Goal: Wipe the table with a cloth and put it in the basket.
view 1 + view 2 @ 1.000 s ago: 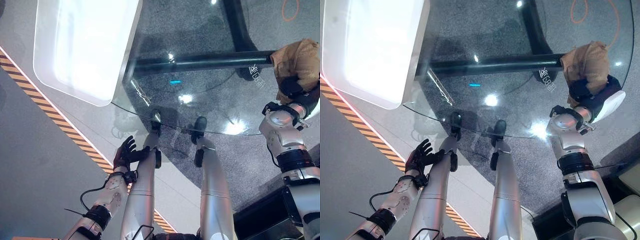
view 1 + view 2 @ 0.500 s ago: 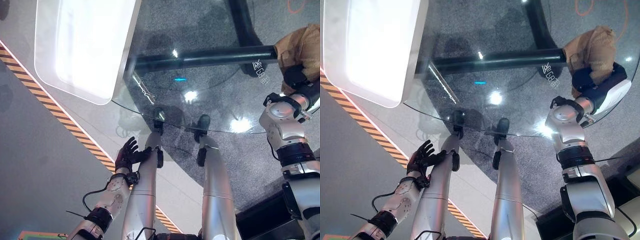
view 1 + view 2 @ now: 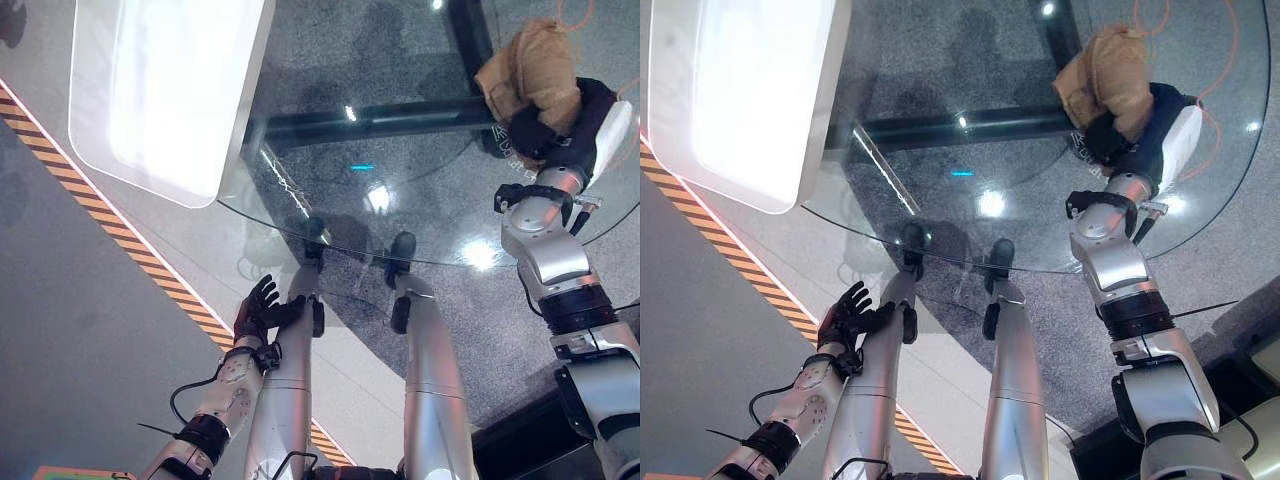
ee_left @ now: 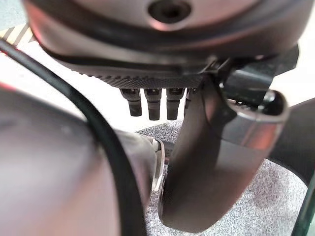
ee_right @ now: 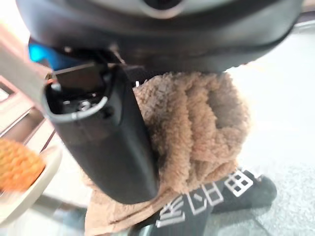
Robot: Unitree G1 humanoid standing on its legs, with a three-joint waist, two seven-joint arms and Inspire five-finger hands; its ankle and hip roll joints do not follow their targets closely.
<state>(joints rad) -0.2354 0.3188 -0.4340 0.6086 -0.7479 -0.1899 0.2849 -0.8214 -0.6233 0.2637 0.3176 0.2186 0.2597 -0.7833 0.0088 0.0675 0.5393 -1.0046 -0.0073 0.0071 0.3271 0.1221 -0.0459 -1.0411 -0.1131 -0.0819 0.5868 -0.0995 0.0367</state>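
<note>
Fingers (image 3: pixel 528 133) of right hand (image 3: pixel 560 135) around bunched tan cloth (image 3: pixel 530 70)

We cannot see the right hand's (image 3: pixel 548 135) fingers, buried in the bunched tan terry cloth (image 3: pixel 530 68); an orange blurred object (image 5: pixel 17 164) stays unidentifiable.

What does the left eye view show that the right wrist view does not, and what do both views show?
Left eye view alone: the round glass table, the white tray at its far left edge, the striped floor tape, and the left hand hanging low with relaxed fingers. Right wrist view alone: the cloth's fluffy pile up close, bunched against the thumb. Both: the right hand gripping the brown cloth over the glass.
</note>
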